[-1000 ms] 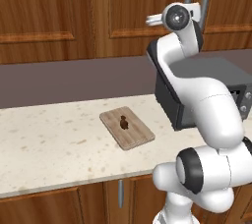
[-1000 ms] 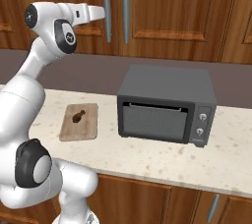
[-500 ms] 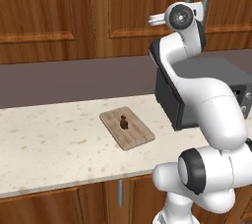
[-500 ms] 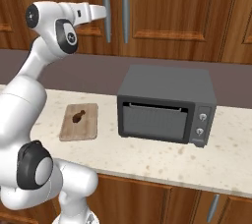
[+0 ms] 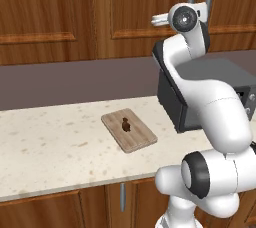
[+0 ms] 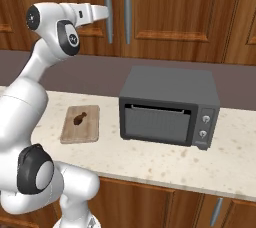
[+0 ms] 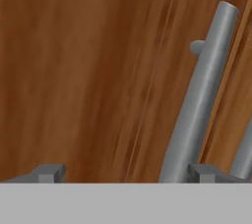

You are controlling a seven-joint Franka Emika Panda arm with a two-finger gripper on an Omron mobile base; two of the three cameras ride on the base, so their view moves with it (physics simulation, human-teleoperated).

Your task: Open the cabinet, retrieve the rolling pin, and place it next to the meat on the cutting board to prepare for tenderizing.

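The cabinet [image 5: 145,2] has its doors closed, so the rolling pin is hidden. My gripper [image 6: 106,14] is raised to the left door's long grey bar handle [image 6: 108,7]. In the hand view the gripper [image 7: 127,173] is open wide, and the handle [image 7: 204,95] runs down between the fingertips, close to the right one [image 7: 204,172]. A second bar handle [image 7: 243,159] shows at the far right. Down on the counter the cutting board [image 5: 129,131] lies flat with the small dark meat [image 5: 125,125] on it. From the right side the board [image 6: 85,128] and the meat [image 6: 78,119] sit left of the oven.
A dark grey oven [image 6: 170,107] stands on the speckled counter [image 5: 45,147] right of the board, below the handles. Short lower cabinet doors with small grey handles [image 5: 122,197] run under the counter's front edge. A dark backsplash lies between the counter and the wall cabinets.
The fingers have spread wider apart. The hand has stayed at the left door's handle, and the board and meat have not moved.
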